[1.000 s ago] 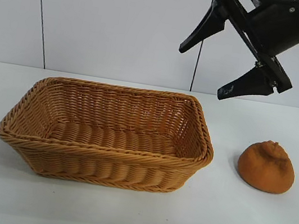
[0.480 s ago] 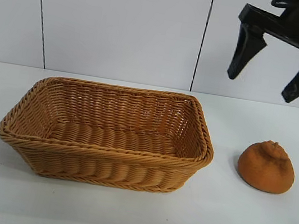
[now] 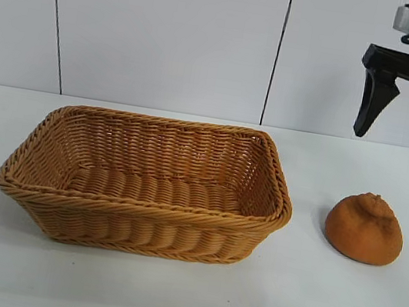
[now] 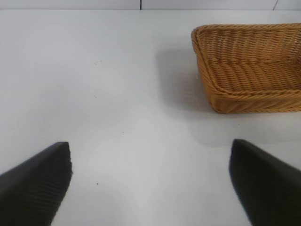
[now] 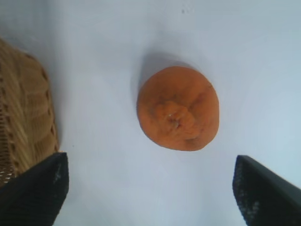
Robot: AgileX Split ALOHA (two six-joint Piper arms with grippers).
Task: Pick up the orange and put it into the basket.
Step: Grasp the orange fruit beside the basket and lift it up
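White tabletop [image 3: 166,295] backed by a pale panelled wall [image 3: 162,30] is the whole setting. Taking the basket [image 3: 145,183] as the landmark: it sits on the table, empty, its long side facing the outside camera. The orange [image 3: 365,228] rests on the table just beside the basket's right end, apart from it, knob upward, untouched.

High above the orange hangs the right gripper [image 3: 406,131], pointing down, its jaws spread wide and holding nothing. From its wrist camera the orange [image 5: 178,108] lies between the two dark fingertips [image 5: 35,188], with the basket's end wall at the edge of view. That centring looks deliberate: the wide spread should let the fingers pass either side of the fruit on a straight descent.

Off the basket's left end, the left gripper [image 4: 150,183] looks across bare table toward the basket [image 4: 249,70], jaws likewise released and empty. It appears parked clear of the basket, so the drop path stays open.

The pick has not yet begun.
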